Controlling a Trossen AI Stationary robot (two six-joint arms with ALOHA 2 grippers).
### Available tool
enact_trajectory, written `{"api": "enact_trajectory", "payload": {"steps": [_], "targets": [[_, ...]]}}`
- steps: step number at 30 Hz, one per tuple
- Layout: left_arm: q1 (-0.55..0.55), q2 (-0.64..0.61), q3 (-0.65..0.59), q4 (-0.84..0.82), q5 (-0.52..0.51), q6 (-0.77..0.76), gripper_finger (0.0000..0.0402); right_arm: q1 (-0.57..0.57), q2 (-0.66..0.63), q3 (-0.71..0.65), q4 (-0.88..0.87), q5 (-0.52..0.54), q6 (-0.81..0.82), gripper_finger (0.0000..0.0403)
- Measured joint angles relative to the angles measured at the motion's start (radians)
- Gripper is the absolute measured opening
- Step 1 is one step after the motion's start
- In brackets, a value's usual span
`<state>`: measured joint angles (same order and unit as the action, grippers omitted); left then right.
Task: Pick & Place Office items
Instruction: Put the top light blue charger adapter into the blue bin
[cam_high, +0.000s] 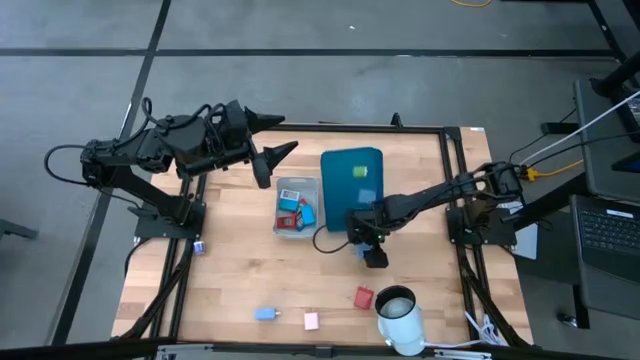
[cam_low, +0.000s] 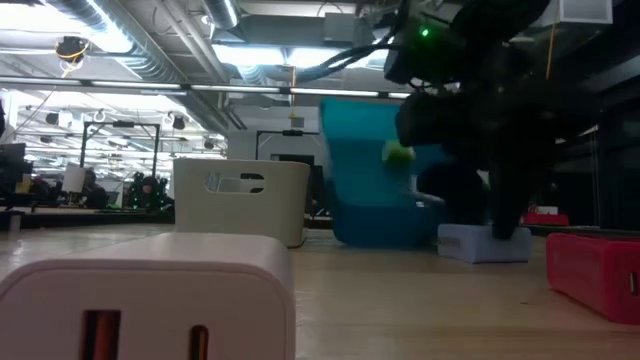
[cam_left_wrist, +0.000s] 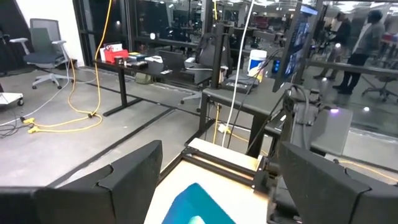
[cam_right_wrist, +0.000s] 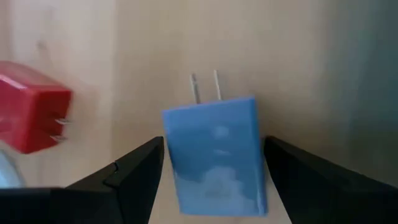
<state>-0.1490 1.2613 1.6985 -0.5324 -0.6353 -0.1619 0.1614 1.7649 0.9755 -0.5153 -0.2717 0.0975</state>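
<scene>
In the high view the right gripper (cam_high: 373, 252) is covering whatever lies beneath it, so the blue plug adapter (cam_right_wrist: 214, 155) between its open fingers is showing better in the right wrist view, where the frame's edge is cutting off its lower end. There the red adapter (cam_right_wrist: 32, 115) is blurring and running off the side. In the low view a pink charger (cam_low: 150, 297) is looming, its base cropped. The pieces inside the grey bin (cam_high: 297, 207) are appearing too small to name. A white cup (cam_high: 400, 318) is getting clipped by the frame's edge.
</scene>
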Motion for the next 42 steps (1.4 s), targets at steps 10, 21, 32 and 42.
{"api": "enact_trajectory", "payload": {"steps": [10,21,32,42], "targets": [[0.0,0.0,0.0,-0.003,0.015,-0.008,0.0313,0.012,-0.003,0.006,-0.018,0.005,0.025,0.0284],[0.0,0.0,0.0,-0.003,0.026,-0.013,0.0313,0.01,-0.011,0.149,-0.069,-0.005,0.029,0.0284],[0.0,-0.018,0.001,-0.108,0.024,-0.059,0.0313,0.053,-0.011,0.188,-0.166,0.055,0.067,0.0284],[0.0,-0.027,0.001,-0.124,0.018,-0.054,0.0313,0.102,-0.011,0.137,-0.164,0.188,0.109,0.0284]]}}
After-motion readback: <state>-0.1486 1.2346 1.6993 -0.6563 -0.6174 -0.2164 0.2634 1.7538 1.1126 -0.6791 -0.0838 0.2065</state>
